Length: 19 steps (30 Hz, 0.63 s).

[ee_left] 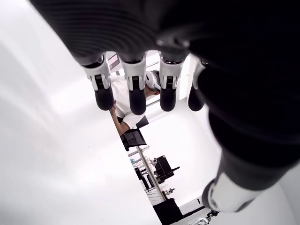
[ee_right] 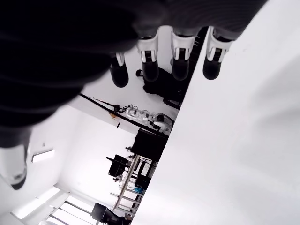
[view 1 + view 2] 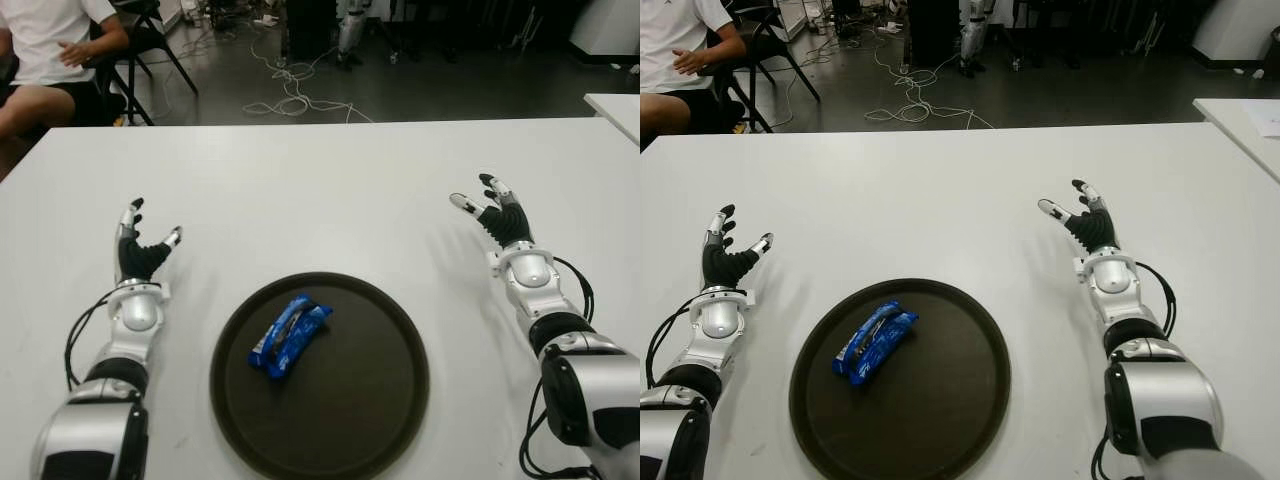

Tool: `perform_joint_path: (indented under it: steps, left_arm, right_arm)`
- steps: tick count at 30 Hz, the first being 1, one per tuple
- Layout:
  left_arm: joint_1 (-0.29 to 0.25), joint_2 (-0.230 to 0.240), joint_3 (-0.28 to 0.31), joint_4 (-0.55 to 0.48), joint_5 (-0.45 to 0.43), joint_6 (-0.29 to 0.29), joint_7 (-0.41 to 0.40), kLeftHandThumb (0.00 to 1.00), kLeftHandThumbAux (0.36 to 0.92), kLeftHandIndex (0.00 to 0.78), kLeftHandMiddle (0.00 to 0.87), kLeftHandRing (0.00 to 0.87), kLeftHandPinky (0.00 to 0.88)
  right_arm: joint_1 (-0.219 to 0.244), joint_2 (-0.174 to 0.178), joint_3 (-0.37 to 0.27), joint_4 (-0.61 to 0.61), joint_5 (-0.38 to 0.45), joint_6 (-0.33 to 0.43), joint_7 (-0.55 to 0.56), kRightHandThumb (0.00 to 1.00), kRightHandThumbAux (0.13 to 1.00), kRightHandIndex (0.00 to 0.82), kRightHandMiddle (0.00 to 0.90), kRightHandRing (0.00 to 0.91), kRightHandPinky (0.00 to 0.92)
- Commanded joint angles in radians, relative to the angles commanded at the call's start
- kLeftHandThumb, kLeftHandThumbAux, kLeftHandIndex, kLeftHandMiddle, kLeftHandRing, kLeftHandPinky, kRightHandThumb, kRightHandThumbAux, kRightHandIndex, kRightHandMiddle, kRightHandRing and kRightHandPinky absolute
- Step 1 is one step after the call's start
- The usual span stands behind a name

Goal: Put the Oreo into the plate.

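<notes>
Where it lies slantwise on the round, dark, raised-rim plate (image 3: pixel 390 420), the Oreo (image 3: pixel 289 335) is a glossy blue wrapped pack. Left hand (image 3: pixel 140 255) and right hand (image 3: pixel 500 215) flank it over the smooth white table (image 3: pixel 320 190), fingers spread, holding nothing.

Oreo pack (image 3: pixel 289 335) in plate (image 3: pixel 385 400), left of centre. Left hand (image 3: pixel 139 250) left of plate, right hand (image 3: pixel 500 215) far right, both empty.
</notes>
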Motion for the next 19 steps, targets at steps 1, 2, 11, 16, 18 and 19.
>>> perform_joint_path:
  steps: [1, 2, 11, 16, 18, 19]
  left_arm:
    - [0.000, 0.001, 0.000, 0.000, 0.000, 0.000, -0.001, 0.000, 0.779, 0.077, 0.109, 0.082, 0.058]
    - [0.000, 0.001, 0.001, 0.000, -0.001, 0.001, -0.003, 0.000, 0.779, 0.077, 0.110, 0.083, 0.059]
    - [-0.002, 0.003, 0.004, 0.003, -0.004, 0.007, -0.010, 0.000, 0.768, 0.075, 0.102, 0.078, 0.050]
    - [-0.001, 0.003, 0.005, 0.003, -0.003, 0.008, -0.008, 0.000, 0.767, 0.074, 0.100, 0.073, 0.048]
    - [-0.001, 0.003, 0.006, 0.002, -0.004, 0.009, -0.009, 0.000, 0.766, 0.074, 0.101, 0.074, 0.047]
    - [-0.001, 0.002, 0.007, 0.001, -0.004, 0.010, -0.010, 0.000, 0.766, 0.074, 0.101, 0.074, 0.046]
  right_arm:
    - [0.000, 0.001, -0.002, 0.000, 0.002, 0.000, 0.001, 0.000, 0.499, 0.032, 0.001, 0.000, 0.000]
    - [-0.002, 0.004, -0.005, 0.000, 0.003, 0.002, 0.000, 0.000, 0.499, 0.031, 0.001, 0.000, 0.000]
    - [-0.007, 0.016, -0.014, -0.002, 0.008, 0.014, -0.012, 0.000, 0.493, 0.061, 0.004, 0.000, 0.000]
    - [-0.007, 0.017, -0.014, -0.002, 0.007, 0.019, -0.014, 0.000, 0.508, 0.055, 0.004, 0.000, 0.000]
    - [-0.008, 0.017, -0.016, -0.002, 0.010, 0.020, -0.009, 0.000, 0.505, 0.054, 0.003, 0.000, 0.000]
    - [-0.009, 0.017, -0.019, -0.002, 0.013, 0.021, -0.004, 0.000, 0.503, 0.054, 0.003, 0.000, 0.000]
